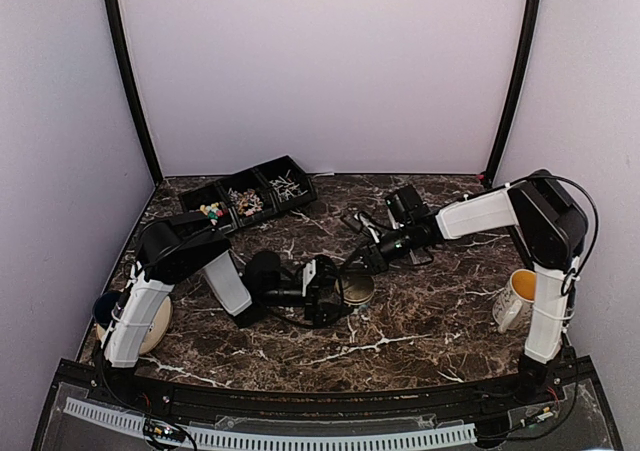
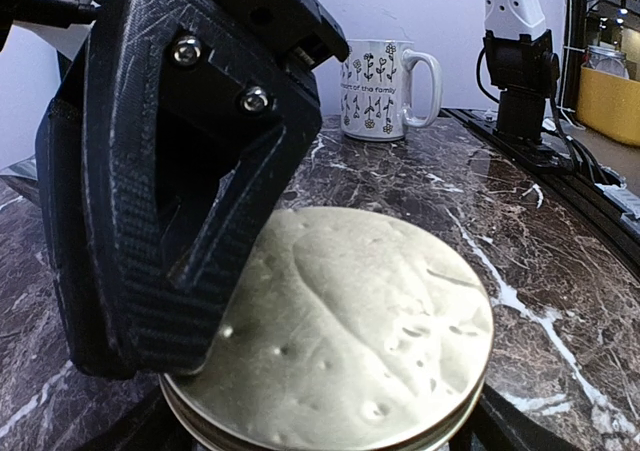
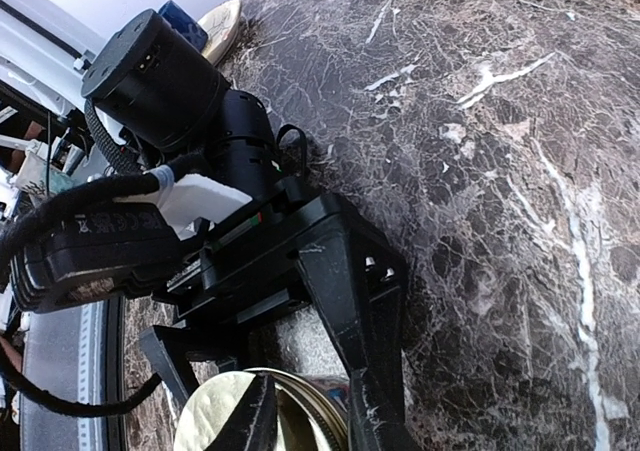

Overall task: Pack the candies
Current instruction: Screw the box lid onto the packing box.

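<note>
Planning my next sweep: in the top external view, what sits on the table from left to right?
dark blue round object, tan plate, black compartment tray holding candies, round gold metal lid, white flowered mug

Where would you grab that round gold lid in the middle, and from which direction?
By its thin rim, from straight above. The gold lid lies flat and face up, a wide round disc with nothing sticking up to hold, so probably only its edge offers two opposite sides. A gripper would best come down with its fingers either side and pinch across the middle.
</note>
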Robot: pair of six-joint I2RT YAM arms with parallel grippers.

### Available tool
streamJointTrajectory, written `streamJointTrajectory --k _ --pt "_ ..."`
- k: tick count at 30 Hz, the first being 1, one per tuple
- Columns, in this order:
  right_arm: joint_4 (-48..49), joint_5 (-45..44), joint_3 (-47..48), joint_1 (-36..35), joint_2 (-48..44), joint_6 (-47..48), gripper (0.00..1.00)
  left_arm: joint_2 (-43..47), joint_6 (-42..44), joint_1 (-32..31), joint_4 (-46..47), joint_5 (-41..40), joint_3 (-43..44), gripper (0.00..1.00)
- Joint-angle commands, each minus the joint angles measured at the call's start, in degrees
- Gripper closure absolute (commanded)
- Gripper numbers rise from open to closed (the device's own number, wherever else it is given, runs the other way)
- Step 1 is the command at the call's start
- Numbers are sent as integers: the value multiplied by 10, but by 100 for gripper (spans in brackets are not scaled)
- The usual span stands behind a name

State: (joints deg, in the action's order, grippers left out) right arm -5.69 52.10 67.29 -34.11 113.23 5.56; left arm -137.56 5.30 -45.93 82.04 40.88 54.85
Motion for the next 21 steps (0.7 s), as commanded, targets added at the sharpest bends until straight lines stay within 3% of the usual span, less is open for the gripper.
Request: streamJointTrajectory --k 1,21 --pt "-16 -7 -48 5 -31 4 76 -42 16 4 -106 -28 -13 14" --pt "2 -100 -185 7 -152 -20 82 -43 1 9 -102 -37 -12 16"
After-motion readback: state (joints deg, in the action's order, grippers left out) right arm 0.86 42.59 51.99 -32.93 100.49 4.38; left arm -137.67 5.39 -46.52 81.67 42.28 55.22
